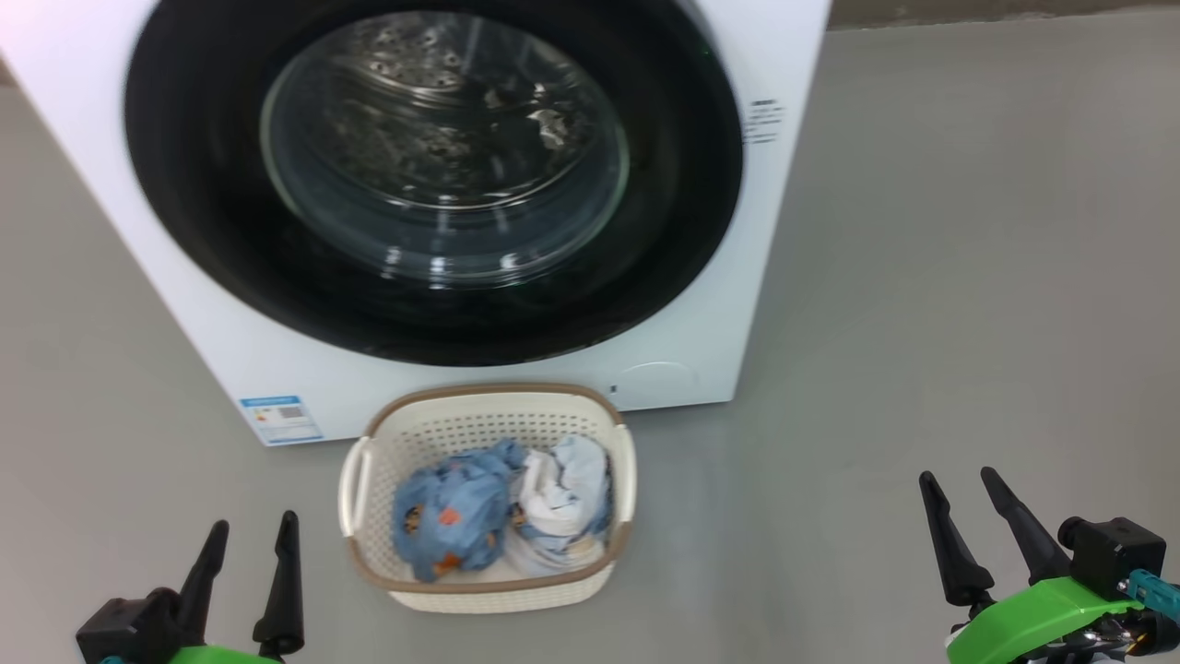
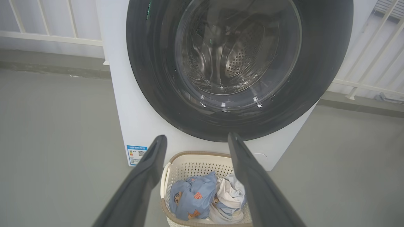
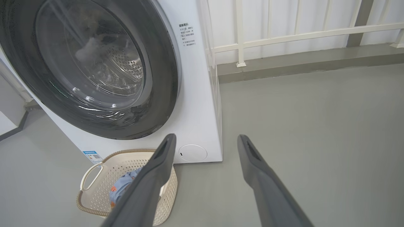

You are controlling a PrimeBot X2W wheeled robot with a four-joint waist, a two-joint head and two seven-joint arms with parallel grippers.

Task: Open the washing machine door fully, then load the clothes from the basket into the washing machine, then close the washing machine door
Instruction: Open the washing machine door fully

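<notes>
In the head view, the left fingers (image 1: pixel 281 590) stand spread wide at the lower left, holding and touching nothing. The right fingers (image 1: pixel 949 544) at the lower right are equally wide apart and empty. Both hang above the grey floor (image 1: pixel 922 277), well apart from the small cream perforated plastic basket (image 1: pixel 498 599) between them. The basket sits on the floor just in front of the big white front-loading washing machine (image 1: pixel 701 341). It holds the clothes: a crumpled blue garment with orange-brown prints (image 1: pixel 452 521) on the left, and a white and pale blue one (image 1: pixel 562 507) beside it. The large round door with its glossy black rim (image 1: pixel 203 212) stands slightly ajar, its right side out from the machine's front, the steel drum visible through its glass.

In the left wrist view, the spread fingers frame the basket and the slightly open door beyond.

In the right wrist view, the open fingers point towards the machine's right corner, near its round white cap (image 3: pixel 192 153).
</notes>
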